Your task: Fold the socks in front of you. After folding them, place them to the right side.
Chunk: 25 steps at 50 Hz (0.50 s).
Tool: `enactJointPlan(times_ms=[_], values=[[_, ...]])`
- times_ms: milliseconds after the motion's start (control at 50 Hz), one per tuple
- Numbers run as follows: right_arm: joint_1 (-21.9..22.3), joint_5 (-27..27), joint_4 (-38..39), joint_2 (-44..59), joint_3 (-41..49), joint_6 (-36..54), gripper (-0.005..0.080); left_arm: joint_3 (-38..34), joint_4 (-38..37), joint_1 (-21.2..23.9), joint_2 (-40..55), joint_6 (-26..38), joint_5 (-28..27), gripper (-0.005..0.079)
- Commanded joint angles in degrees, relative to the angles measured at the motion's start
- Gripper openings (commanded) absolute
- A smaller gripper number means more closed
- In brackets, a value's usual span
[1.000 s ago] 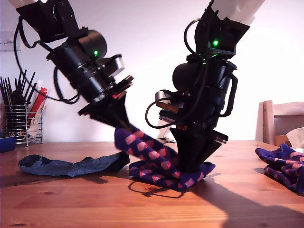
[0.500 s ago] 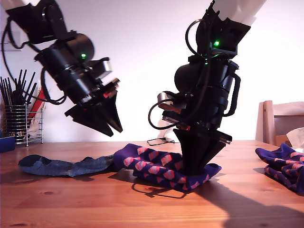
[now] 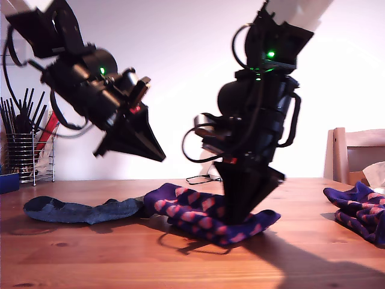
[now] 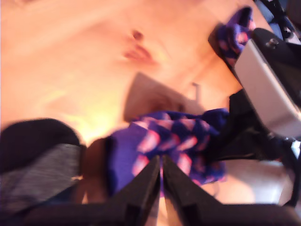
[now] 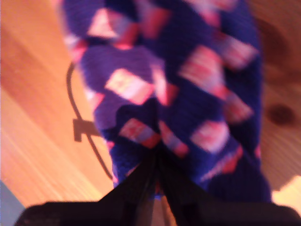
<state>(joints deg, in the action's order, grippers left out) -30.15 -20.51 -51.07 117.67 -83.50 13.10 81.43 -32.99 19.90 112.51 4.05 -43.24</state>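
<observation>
A navy-purple sock with red-pink checks (image 3: pixel 195 212) lies folded over on the wooden table (image 3: pixel 90 259). My second gripper (image 3: pixel 238 218) stands on the end of it nearer the exterior view's right, shut on the knit (image 5: pixel 188 70); up close its jaws (image 5: pixel 156 153) pinch the fabric. My first gripper (image 3: pixel 160 158) hangs above the sock's other end, shut and holding nothing. From above, its closed jaws (image 4: pixel 161 161) point at the checked sock (image 4: pixel 174 141). A plain grey-blue sock (image 3: pixel 78 211) lies flat at the exterior view's left. Another checked sock (image 3: pixel 358 211) sits bunched at the exterior view's right.
A wire rack with dark utensils (image 3: pixel 24 150) and a blue object (image 3: pixel 7 182) stand at the exterior view's far left. A wooden chair back (image 3: pixel 356 150) rises behind the table at that view's right. The thin dark shadow of a cable loop (image 5: pixel 75 117) lies on the wood by the checked sock.
My first gripper has let go of the checked sock's end and risen toward the exterior view's left. That end now lies on the sock. My second gripper has stayed pinched on it.
</observation>
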Motion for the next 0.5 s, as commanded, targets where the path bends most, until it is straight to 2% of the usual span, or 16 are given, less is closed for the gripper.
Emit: enactJointPlan(times_ms=[0, 480], values=[[-1.05, -0.39, 0.44, 0.9, 1.31, 0.42, -0.0013, -0.85, 0.2, 0.35, 4.07, 0.5, -1.79, -0.0024], [-0.96, -0.63, -0.39, 0.9, 1.31, 0.42, -0.0013, -0.85, 6.27, 3.26, 10.93, 0.42, -10.51, -0.0024]])
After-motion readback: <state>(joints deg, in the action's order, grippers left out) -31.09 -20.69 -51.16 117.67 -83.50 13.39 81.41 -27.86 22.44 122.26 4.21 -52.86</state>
